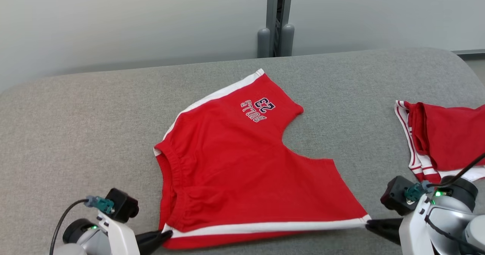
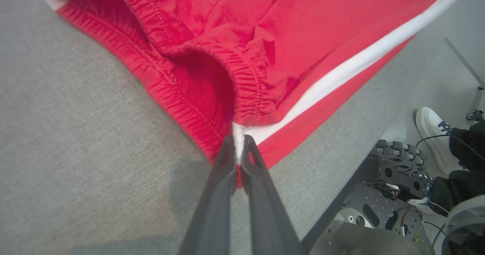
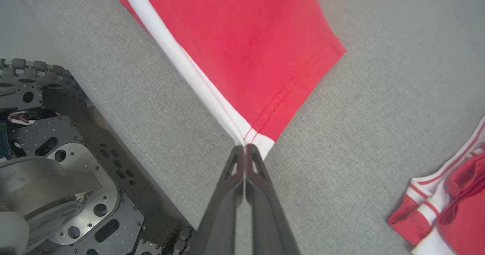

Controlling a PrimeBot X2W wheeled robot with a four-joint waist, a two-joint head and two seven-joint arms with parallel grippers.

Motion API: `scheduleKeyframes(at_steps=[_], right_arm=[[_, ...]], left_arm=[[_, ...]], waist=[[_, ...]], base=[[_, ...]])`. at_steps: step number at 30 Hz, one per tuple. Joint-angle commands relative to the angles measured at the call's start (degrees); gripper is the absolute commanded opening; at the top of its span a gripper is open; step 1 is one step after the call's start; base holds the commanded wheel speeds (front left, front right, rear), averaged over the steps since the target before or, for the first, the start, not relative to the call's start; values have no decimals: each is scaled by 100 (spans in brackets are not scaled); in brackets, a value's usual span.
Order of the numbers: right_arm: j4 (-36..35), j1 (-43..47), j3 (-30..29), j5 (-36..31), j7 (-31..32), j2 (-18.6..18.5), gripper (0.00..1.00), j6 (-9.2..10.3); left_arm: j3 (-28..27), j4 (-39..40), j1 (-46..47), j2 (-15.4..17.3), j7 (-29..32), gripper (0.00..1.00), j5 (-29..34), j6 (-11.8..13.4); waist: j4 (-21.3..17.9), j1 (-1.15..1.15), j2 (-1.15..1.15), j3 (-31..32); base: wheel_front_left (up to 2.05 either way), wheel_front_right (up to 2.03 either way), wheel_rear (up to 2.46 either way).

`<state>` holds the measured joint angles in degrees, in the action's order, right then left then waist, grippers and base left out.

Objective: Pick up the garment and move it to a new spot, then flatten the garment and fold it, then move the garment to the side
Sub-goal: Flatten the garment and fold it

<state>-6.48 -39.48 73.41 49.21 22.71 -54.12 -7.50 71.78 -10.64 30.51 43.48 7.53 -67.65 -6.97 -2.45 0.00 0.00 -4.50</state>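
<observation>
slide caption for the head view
Left gripper and right gripper hold the red shorts by their near edge on the grey surface.

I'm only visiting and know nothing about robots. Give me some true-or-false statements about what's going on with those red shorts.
1. The left gripper is pinching the shorts at a waistband corner. True.
2. The right gripper hangs open, away from the cloth. False: it is shut on a leg-hem corner.
3. The shorts are folded in half. False: they lie spread out on the grey surface.
4. Another red garment lies to the robot's right. True.
</observation>
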Motion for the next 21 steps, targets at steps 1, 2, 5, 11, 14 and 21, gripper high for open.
scheduleKeyframes(at_steps=[1, 2, 5, 11, 14, 21], right_arm=[[-123, 123, -3, 85, 85, -95, 0, 2], [-198, 163, 0, 132, 129, -137, 0, 2], [-447, 275, 1, 215, 291, -251, 0, 2], [-495, 324, -210, 233, 243, -242, 0, 2], [-447, 266, -393, 241, 165, -186, 0, 2], [-220, 34, -838, 299, -68, -38, 0, 2]], left_arm=[[9, 76, -124, 90, 2, 0, -35, 50], [12, 148, -180, 129, 25, 0, -56, 68], [37, 393, -363, 282, 147, 0, -133, 118], [-33, 636, -408, 360, 170, 0, -251, 178], [-191, 728, -399, 325, 126, 0, -542, 147], [-564, 947, -351, 334, 139, 0, -1358, 43]], waist=[[3, 0, 0, 14], [5, 0, 0, 18], [25, 0, 0, 18], [91, 0, 0, -46], [124, 0, 0, -86], [191, 0, 0, -154]], base=[[0, 0, 0], [0, 0, 0], [0, 0, 0], [0, 0, 0], [0, 0, 0], [0, 0, 0]])
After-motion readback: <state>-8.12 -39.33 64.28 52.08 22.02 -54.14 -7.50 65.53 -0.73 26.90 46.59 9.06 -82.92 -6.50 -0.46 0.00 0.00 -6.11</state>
